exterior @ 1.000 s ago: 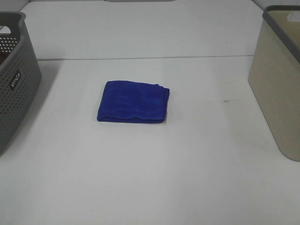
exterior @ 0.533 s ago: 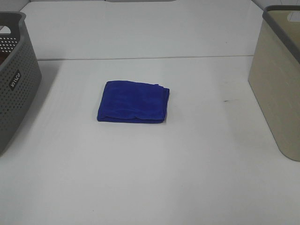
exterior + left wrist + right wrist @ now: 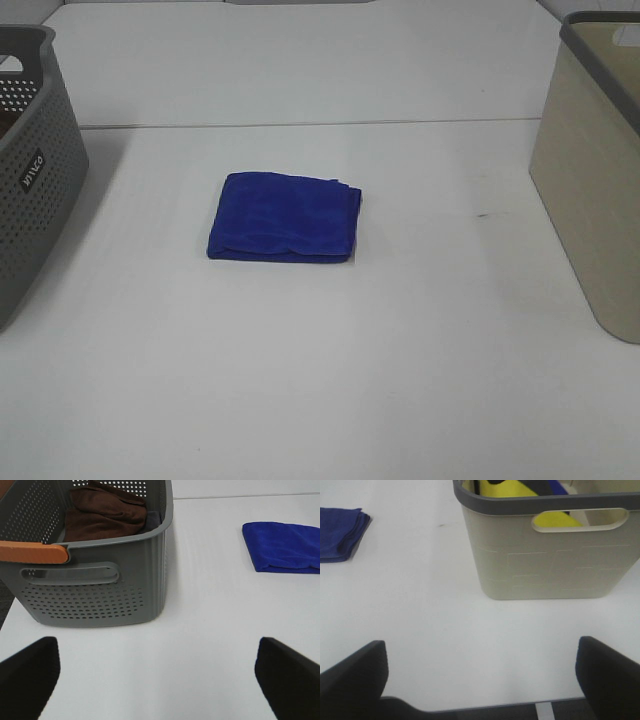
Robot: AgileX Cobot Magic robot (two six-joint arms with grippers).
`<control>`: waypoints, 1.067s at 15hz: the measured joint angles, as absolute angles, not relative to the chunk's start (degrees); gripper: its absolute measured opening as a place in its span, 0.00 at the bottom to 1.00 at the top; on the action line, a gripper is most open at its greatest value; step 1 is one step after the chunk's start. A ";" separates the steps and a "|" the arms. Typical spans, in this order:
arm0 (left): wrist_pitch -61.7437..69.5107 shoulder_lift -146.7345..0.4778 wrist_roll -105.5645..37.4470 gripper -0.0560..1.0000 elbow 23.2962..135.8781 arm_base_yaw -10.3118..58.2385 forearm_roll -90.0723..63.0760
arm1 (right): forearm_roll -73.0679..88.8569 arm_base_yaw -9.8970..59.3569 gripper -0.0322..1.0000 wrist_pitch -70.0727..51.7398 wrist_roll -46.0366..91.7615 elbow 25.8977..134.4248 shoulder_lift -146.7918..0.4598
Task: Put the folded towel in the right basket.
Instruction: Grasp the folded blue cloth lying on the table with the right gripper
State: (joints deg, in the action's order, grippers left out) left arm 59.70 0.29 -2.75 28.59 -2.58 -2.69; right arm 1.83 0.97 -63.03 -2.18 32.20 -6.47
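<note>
From the high camera, nothing is changing. The blue towel [image 3: 285, 218] is lying flat in the middle of the white worktop [image 3: 400, 380], just where it was a second ago. The right basket [image 3: 590, 170] is standing well apart from it. No arm is showing.

In the left wrist view, the left jaws are spread wide and holding nothing, near the grey basket [image 3: 95, 590].

In the right wrist view, the right jaws are spread wide and empty too, facing the right basket. The towel is off to one side. So the job is not starting yet; an arm needs to go to the towel first.
</note>
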 joint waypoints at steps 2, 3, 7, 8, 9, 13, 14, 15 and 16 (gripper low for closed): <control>59.70 0.29 -2.75 0.99 28.59 -2.58 -2.69 | 7.68 0.97 0.97 -65.49 -2.23 46.52 -28.76; 59.70 0.29 -2.75 0.99 28.59 -2.58 -2.69 | 9.51 0.97 0.97 -66.92 -2.23 51.85 -35.52; 59.70 0.29 -2.75 0.99 28.59 -2.58 -2.69 | 13.24 0.97 0.97 -68.18 -1.95 67.32 -56.38; 59.70 0.29 -2.75 0.99 28.59 -2.58 -2.69 | 15.24 0.97 0.97 -67.49 0.00 69.04 -59.82; 59.70 0.29 -2.75 0.99 28.59 -2.58 -2.69 | 16.50 0.92 0.97 -66.92 0.86 70.07 -61.76; 59.70 0.29 -2.75 0.99 28.59 -2.58 -2.69 | 22.46 4.93 0.96 -63.20 3.44 80.67 -81.59; 59.70 0.29 -2.75 0.99 28.59 -2.58 -2.69 | 24.29 8.77 0.96 -61.76 3.50 85.31 -91.62; 59.70 0.29 -2.75 0.99 28.59 -2.58 -2.69 | 26.13 10.54 0.96 -61.19 3.78 87.89 -97.69; 59.70 0.29 -2.75 0.99 28.59 -2.58 -2.69 | 28.07 11.86 0.96 -61.08 4.07 90.30 -103.48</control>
